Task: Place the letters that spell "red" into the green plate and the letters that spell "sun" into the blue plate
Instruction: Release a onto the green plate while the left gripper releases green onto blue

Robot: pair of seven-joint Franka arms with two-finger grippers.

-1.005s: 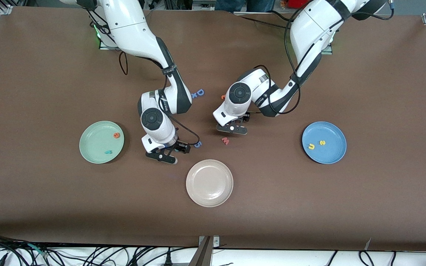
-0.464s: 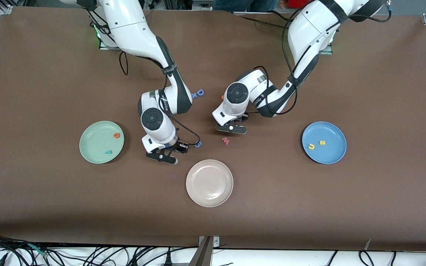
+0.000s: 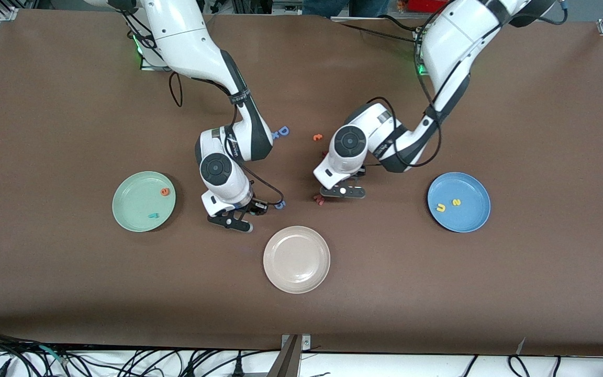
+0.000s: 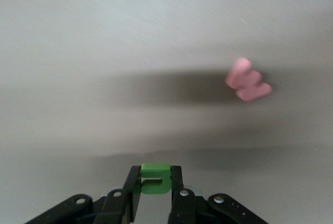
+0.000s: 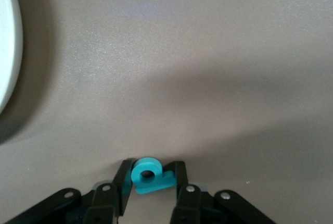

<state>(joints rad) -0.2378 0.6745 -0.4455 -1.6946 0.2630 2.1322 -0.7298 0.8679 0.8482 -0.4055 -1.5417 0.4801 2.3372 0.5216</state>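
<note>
Four letters already lie in place: two in the green plate (image 3: 143, 201), two in the blue plate (image 3: 458, 202). The left gripper (image 4: 156, 195) pinches the green letter (image 4: 155, 177); the right gripper (image 5: 151, 187) pinches the teal letter (image 5: 149, 175), low over the bench (image 3: 71, 288).

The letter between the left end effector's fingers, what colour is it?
Green letter, shown best in the left wrist view.

Two white arms, black elbow bands, round black joint caps, looping black cables; black two-finger grippers with silver screws.
</note>
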